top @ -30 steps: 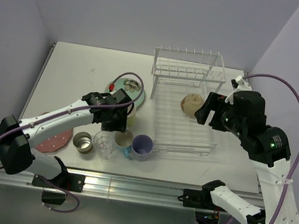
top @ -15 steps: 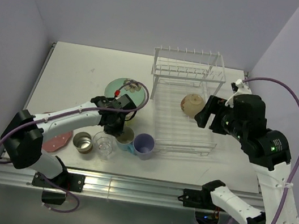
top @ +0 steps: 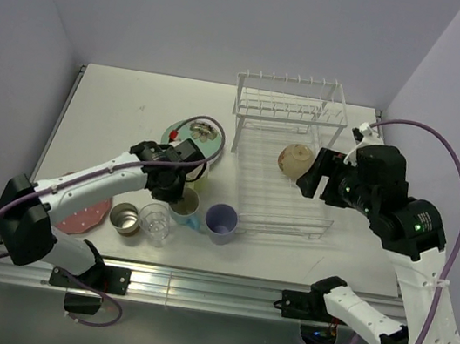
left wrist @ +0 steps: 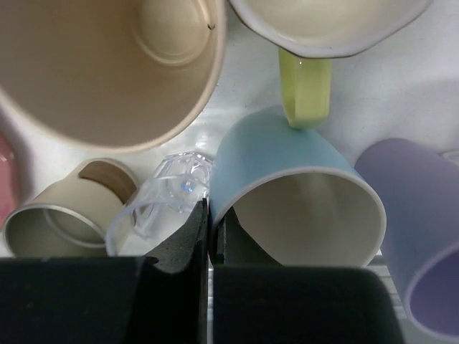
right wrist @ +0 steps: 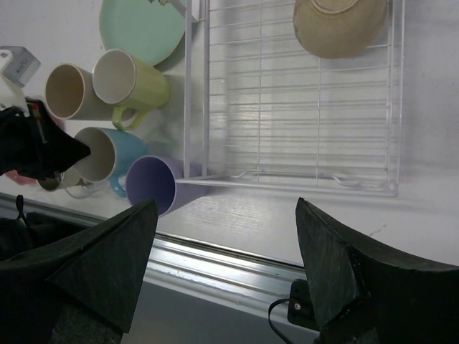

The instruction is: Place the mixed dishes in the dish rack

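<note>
My left gripper (left wrist: 209, 215) is shut on the rim of the blue cup (left wrist: 294, 193), one finger inside the cup and one outside. The cup stands upright near the table's front, under that gripper (top: 177, 191). Around it are the lavender cup (top: 220, 221), the clear glass (top: 156, 220), the small steel cup (top: 125, 217), the tan cup (left wrist: 107, 64) and the yellow cup (left wrist: 306, 89). A cream bowl (top: 296, 158) rests in the dish rack (top: 283, 200). My right gripper (top: 321, 180) hangs open above the rack's right side, holding nothing.
The mint-green plate (top: 185, 132) lies left of the rack. The pink dotted plate (top: 81, 216) sits at the front left, partly under my left arm. The table's metal front rail (right wrist: 237, 265) runs below the right gripper.
My left gripper has shut on the blue cup's rim and the left arm has shifted slightly around the cups. The right arm has hardly moved.
</note>
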You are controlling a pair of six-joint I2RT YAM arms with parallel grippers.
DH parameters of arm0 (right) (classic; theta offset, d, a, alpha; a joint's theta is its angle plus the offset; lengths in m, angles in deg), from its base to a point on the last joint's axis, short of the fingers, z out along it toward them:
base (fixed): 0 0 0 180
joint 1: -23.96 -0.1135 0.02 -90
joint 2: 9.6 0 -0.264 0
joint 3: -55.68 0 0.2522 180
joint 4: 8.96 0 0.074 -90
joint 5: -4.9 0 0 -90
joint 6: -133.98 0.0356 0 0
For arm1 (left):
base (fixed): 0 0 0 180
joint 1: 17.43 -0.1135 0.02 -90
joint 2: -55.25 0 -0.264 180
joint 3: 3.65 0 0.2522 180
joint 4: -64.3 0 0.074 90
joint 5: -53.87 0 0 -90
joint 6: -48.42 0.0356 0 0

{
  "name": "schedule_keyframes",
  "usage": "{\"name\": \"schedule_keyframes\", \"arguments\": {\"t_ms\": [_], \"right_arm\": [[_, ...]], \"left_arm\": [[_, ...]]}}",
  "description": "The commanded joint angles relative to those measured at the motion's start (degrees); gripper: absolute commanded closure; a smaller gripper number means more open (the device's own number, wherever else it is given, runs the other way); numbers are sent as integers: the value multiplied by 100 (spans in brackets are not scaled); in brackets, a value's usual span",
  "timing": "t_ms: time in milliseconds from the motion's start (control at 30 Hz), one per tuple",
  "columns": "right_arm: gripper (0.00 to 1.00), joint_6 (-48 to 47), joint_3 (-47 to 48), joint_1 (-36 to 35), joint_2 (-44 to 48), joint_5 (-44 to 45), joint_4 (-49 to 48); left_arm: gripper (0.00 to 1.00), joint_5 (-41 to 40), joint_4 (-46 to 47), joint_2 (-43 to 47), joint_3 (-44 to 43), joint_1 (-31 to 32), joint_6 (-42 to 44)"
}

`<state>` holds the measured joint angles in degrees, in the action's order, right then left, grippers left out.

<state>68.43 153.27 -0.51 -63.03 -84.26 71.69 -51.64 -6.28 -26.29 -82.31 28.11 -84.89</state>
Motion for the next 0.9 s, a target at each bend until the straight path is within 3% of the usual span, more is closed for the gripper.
{"name": "schedule_keyframes", "arguments": {"t_ms": [0, 167, 333, 467, 500, 633, 667, 867], "right_arm": [[15, 25, -51, 47, -36, -190, -220], [15, 86, -42, 47, -167, -557, -282], [15, 376, 54, 47, -466, -1391, -334], [17, 1429, 46, 74, -721, -2972, -658], [18, 1657, -50, 74, -730, -3741, -799], [21, 3396, -963, 56, -215, -5180, -2580], [22, 4122, -1244, 56, -107, -5278, -3385], [22, 5753, -1817, -58, 297, -5595, -5034]], "left_arm": [[100, -243, -400, 550, -479, 16, -55], [100, 205, -506, 1191, -699, 16, -143], [100, 811, 326, 2236, -1164, 16, 111], [100, 1374, 1391, 2958, -1016, 16, 472], [100, 1436, 1549, 3081, -981, 16, 516], [100, 1867, 2568, 3705, -534, 16, 587], [100, 1893, 2936, 3776, -445, 16, 552], [100, 2166, 3984, 3988, -189, 16, 569]]}}
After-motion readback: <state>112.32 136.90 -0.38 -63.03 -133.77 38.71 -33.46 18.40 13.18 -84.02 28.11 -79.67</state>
